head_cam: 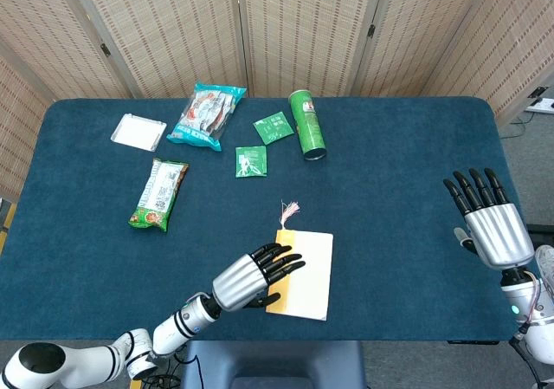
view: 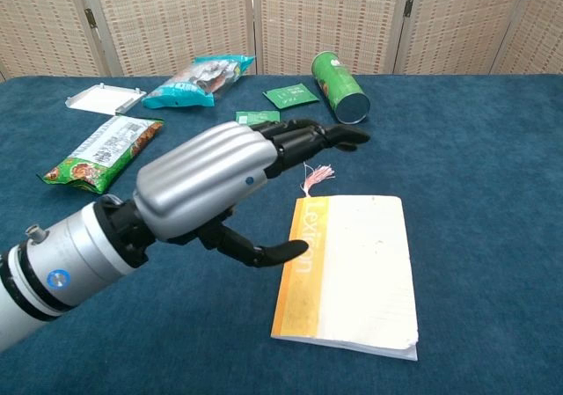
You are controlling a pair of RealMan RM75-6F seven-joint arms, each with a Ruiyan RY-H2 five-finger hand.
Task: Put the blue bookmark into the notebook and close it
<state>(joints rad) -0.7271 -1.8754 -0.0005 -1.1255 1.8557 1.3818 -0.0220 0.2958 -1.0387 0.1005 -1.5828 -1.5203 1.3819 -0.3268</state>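
The notebook (head_cam: 306, 275) (view: 352, 274) lies closed on the blue table near the front edge, its cream cover up with an orange strip along the spine. Only the pink tassel (head_cam: 288, 210) (view: 317, 176) of the bookmark sticks out past its far edge; the blue bookmark itself is hidden inside. My left hand (head_cam: 254, 280) (view: 230, 186) hovers at the notebook's left edge, fingers spread over the cover and holding nothing. My right hand (head_cam: 488, 223) is raised far to the right, fingers apart and empty.
At the back of the table lie a green can (head_cam: 306, 125) on its side, two green sachets (head_cam: 261, 144), a teal snack bag (head_cam: 206, 114), a white tray (head_cam: 138, 132) and a green snack pack (head_cam: 160, 194).
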